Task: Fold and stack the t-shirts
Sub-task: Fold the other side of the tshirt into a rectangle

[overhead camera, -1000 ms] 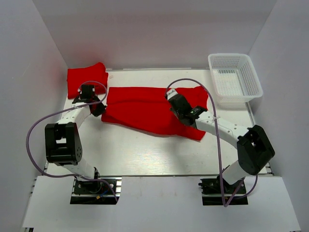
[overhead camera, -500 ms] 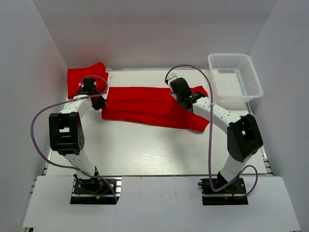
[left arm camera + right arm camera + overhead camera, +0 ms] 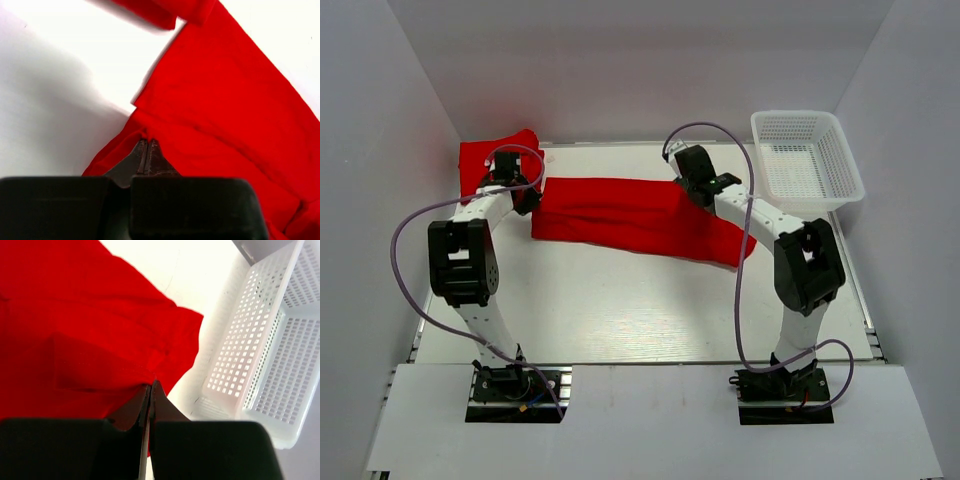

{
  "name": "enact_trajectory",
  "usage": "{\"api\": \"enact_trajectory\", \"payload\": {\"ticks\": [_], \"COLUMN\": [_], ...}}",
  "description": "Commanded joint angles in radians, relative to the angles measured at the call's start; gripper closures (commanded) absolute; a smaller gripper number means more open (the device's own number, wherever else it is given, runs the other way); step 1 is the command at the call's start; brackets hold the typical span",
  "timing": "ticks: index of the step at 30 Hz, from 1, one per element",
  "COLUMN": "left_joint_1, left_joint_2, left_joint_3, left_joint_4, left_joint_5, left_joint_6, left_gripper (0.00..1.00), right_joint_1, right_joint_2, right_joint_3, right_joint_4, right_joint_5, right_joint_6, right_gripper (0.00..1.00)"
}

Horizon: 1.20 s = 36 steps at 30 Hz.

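1. The left gripper (image 3: pixel 147 142) is clenching tight on a pinched ridge of the spread t-shirt (image 3: pixel 630 215), at that shirt's left end. The cloth is running away from its fingertips toward the right.
2. The right gripper (image 3: pixel 151 384) is likewise biting down on the same shirt, at its far right edge. Red cloth is bunching on one side of its tips and the bare table (image 3: pixel 620 310) is showing on the other.
3. Between the two grips the shirt is lying as a long band on the far half of the table, its long axis running left to right. Its right end is sagging toward the near edge.
4. A folded t-shirt (image 3: pixel 485 160) is sitting in the far-left corner, just beyond the left gripper, so the left arm is by far the nearer one to it.
5. Judging from this, the coming move is turning on that direction. The stacking spot is lying off the held shirt's left end, along its long axis, so the right end is probably the one that has to travel.
6. A white mesh basket (image 3: pixel 795 113) is standing at the far right, near the right gripper but apart from the cloth, and nothing is showing inside it.
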Motion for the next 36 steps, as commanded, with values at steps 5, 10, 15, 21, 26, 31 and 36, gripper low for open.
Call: {"api": "enact_trajectory", "payload": {"ticks": [5,10,15,21,26,31,36], "left_joint_1": [0.002,0.002,0.002,0.002,0.002,0.002,0.002], "left_joint_2": [0.019,0.042,0.093,0.114,0.133,0.133,0.096], "left_joint_3": [0.041,0.055,0.081,0.104,0.126,0.161,0.202], "left_joint_4": [0.008,0.020,0.020,0.002,-0.016,-0.058,-0.079], "left_joint_5": [0.000,0.000,0.000,0.000,-0.019,-0.030,-0.040], "left_joint_6": [0.005,0.005,0.005,0.005,0.005,0.015,0.047], "left_gripper": [1.00,1.00,1.00,1.00,1.00,0.41,0.00], "right_joint_1": [-0.038,-0.050,-0.053,-0.056,-0.062,-0.072,-0.078], "right_joint_2": [0.071,0.086,0.107,0.155,0.193,0.245,0.239], "right_joint_3": [0.122,0.142,0.162,0.184,0.181,0.185,0.223], "right_joint_4": [0.018,0.034,0.076,0.103,0.166,0.254,0.303], "right_joint_5": [-0.051,-0.105,-0.135,-0.178,-0.174,-0.178,-0.215], "right_joint_6": [-0.089,-0.130,-0.199,-0.259,-0.305,-0.298,-0.232], "right_gripper": [1.00,1.00,1.00,1.00,1.00,0.65,0.45]}}
